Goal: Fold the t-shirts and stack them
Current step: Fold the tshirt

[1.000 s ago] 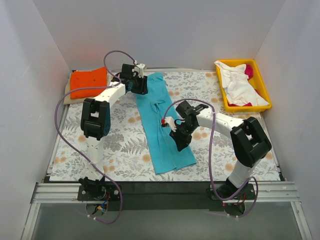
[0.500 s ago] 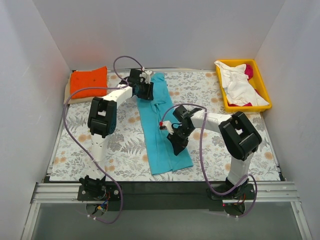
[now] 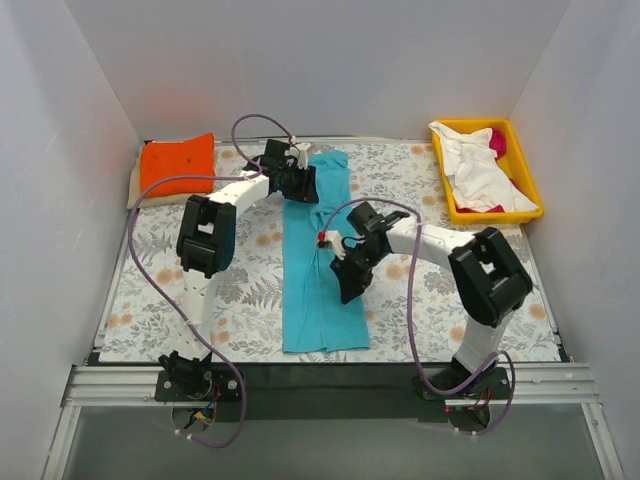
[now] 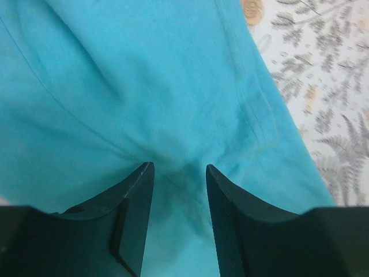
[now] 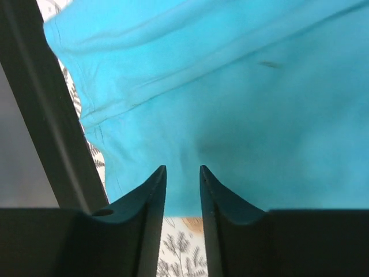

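The teal-blue t-shirt (image 3: 320, 300) lies folded into a long narrow strip, running straight from the back of the table toward the front edge. My left gripper (image 3: 303, 183) sits on its far end; in the left wrist view the cloth (image 4: 173, 75) bunches up between the jaws of this gripper (image 4: 180, 166), which is part open over it. My right gripper (image 3: 345, 283) is opening over the strip lower down. In the right wrist view the right gripper (image 5: 183, 168) is opening over the teal hem (image 5: 242, 115). A folded orange t-shirt (image 3: 177, 163) rests at the back left.
A yellow tray (image 3: 527, 170) at the back right holds a white shirt (image 3: 475, 170) and a magenta one (image 3: 497, 142). The floral table cloth (image 3: 240, 290) covers the table. White walls close in on both sides, and a dark rail (image 3: 330, 375) runs along the front.
The teal strip has swung from a diagonal to straight: its far end moved right with my left gripper, and its near end moved left with my right gripper.
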You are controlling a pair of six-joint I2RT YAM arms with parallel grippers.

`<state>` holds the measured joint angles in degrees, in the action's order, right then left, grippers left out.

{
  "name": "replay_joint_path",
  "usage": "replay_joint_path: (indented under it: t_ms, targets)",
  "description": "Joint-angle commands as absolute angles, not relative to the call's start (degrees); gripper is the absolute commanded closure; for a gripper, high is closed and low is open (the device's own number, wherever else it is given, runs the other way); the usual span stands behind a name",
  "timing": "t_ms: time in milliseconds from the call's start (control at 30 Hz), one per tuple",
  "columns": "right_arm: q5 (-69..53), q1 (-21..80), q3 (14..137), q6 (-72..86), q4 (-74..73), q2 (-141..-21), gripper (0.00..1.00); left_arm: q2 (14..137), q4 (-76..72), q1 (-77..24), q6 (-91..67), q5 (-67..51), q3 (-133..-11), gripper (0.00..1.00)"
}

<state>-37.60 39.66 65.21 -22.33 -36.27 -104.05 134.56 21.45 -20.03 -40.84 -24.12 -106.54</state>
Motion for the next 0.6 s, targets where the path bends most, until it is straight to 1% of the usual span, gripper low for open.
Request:
replay_joint_path:
  t_ms: [0,33,67,100,133,167,200,233,267,300,333,400,433,467,500,533,567]
  targets:
    - [-37.28,36.39,67.60,-24.51,-38.05,-95.03,0.66,120.52,17.41,-17.15,-43.85,-33.27,-101.80,0.60]
    - [-35.35,36.39,66.63,-27.39,-38.32,-91.36,0.63,117.97,15.05,-16.27,-43.77,-36.01,-99.60,0.59]
    - [-34.38,36.47,65.58,-28.90,-38.41,-89.32,0.62,111.51,13.29,-14.69,-43.25,-38.30,-93.05,0.58]
    - [-33.41,36.65,62.43,-30.74,-38.32,-87.12,0.61,108.14,11.53,-14.16,-40.54,-41.89,-89.42,0.57]
    - [-31.14,36.74,60.92,-32.33,-38.23,-83.10,0.57,104.02,9.60,-13.89,-37.73,-42.88,-85.03,0.57]
    - [-30.07,37.09,59.43,-35.39,-38.23,-81.32,0.56,100.41,9.41,-13.80,-34.75,-43.67,-77.86,0.56]
    - [-29.10,37.52,58.02,-36.72,-38.32,-79.47,0.55,92.80,9.49,-13.80,-32.11,-45.25,-73.43,0.56]
    - [-27.53,37.96,55.22,-38.13,-38.23,-75.89,0.54,89.24,10.97,-13.80,-26.42,-48.05,-69.82,0.56]
    - [-26.99,38.84,53.63,-41.89,-37.97,-73.85,0.54,85.90,12.81,-13.80,-23.06,-49.99,-62.74,0.56]
    - [-26.20,39.46,51.96,-43.32,-37.53,-71.74,0.52,78.47,15.01,-14.32,-18.50,-50.97,-59.62,0.56]
    - [-25.50,39.81,48.12,-45.07,-35.88,-67.72,0.50,75.35,20.25,-14.67,-10.45,-52.37,-56.63,0.56]
    - [-25.14,41.48,44.75,-49.45,-34.29,-63.83,0.46,68.24,25.55,-16.95,-1.62,-52.38,-47.52,0.56]
    - [-24.96,42.18,43.26,-50.70,-32.71,-60.24,0.42,61.59,27.93,-17.83,1.11,-52.03,-43.98,0.55]
    - [-24.61,44.19,40.28,-51.58,-31.30,-58.55,0.41,58.57,28.30,-20.10,5.23,-51.16,-41.16,0.55]
    - [-24.17,45.34,38.69,-52.90,-29.72,-56.97,0.40,55.66,28.39,-21.34,6.67,-50.72,-35.39,0.54]
    - [-23.65,46.66,37.19,-53.35,-28.23,-54.60,0.38,50.50,28.39,-22.40,8.51,-50.45,-32.90,0.53]
    - [-22.86,49.37,34.39,-53.87,-25.34,-53.71,0.37,48.54,28.21,-24.85,10.87,-49.84,-30.78,0.53]
